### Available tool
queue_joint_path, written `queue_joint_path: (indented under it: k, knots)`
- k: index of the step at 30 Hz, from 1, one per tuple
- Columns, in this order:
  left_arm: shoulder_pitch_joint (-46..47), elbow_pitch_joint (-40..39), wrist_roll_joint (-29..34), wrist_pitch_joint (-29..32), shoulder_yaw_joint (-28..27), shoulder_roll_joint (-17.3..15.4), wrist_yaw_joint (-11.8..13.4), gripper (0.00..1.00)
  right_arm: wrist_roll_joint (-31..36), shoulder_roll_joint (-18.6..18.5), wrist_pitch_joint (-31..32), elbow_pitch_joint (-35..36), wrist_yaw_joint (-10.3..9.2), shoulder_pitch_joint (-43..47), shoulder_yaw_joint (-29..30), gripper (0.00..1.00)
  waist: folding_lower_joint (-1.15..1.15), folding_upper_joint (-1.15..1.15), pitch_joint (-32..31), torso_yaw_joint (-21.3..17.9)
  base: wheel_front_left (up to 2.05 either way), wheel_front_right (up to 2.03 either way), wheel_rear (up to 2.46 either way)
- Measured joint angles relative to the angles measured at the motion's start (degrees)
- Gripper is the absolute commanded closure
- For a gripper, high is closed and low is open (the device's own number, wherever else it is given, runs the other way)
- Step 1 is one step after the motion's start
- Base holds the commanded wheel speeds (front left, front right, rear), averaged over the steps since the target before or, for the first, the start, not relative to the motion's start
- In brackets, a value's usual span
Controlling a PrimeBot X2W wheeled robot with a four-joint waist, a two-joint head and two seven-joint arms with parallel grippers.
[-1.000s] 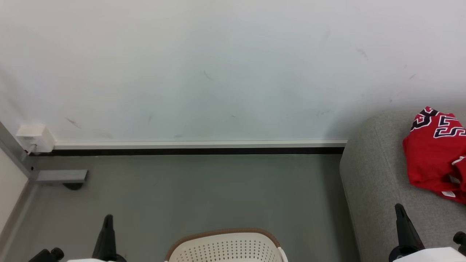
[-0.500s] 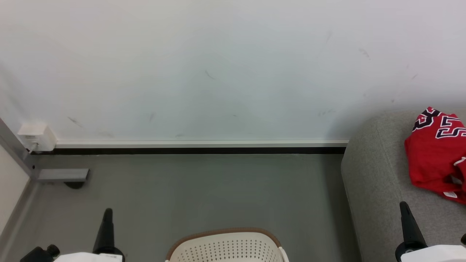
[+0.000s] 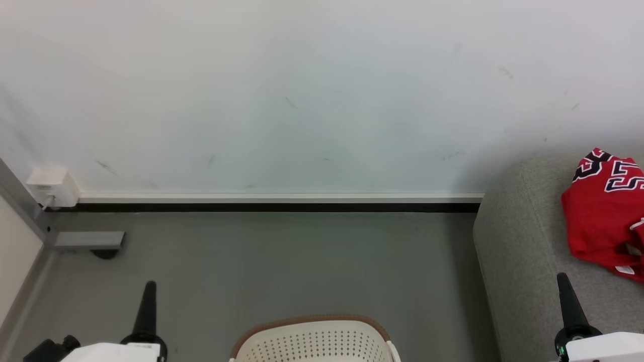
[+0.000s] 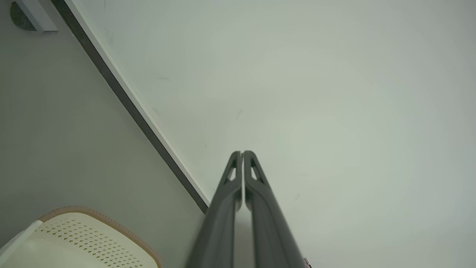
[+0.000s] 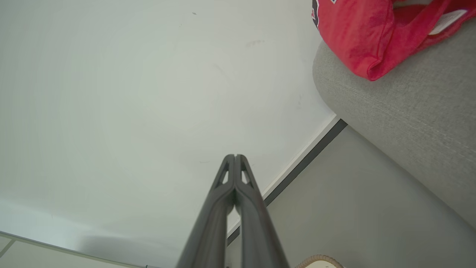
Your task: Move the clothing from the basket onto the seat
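Lying on seat (image 3: 518, 261), clothing (image 3: 598, 221) stretches toward wall (image 3: 302, 100), lettered end farthest.

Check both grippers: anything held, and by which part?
Nothing is held. The left gripper and right gripper are both shut and empty; the clothing lies on the seat.

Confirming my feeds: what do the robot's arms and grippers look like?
The left gripper and right gripper match: two long dark-grey fingers tapering to narrow tips, each with a slotted cutout near the tip. White wrist housings sit behind them; a small green light shows on the right one.
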State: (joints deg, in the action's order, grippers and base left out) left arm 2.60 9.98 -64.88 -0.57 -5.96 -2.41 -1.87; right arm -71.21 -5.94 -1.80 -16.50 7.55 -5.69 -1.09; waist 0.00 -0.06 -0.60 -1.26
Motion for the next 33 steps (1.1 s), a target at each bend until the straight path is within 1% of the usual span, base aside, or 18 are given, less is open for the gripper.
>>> queue_joint_path:
  k: [21, 33]
  knots:
    - [1.1, -1.4, -11.3, 2.8, -0.3, -0.1, 0.5, 1.00, -10.7, -0.3, 1.7, 0.6, 0.00, -0.6, 0.9, 1.00, 0.00, 0.00, 0.1, 0.4, 0.00, 0.00, 0.00]
    - [1.8, -2.0, -16.4, 4.2, -0.4, -0.1, 0.9, 1.00, -16.2, -1.0, 2.0, 1.0, 0.00, -1.1, 1.0, 1.00, 0.00, 0.00, 0.2, 0.7, 0.00, 0.00, 0.00]
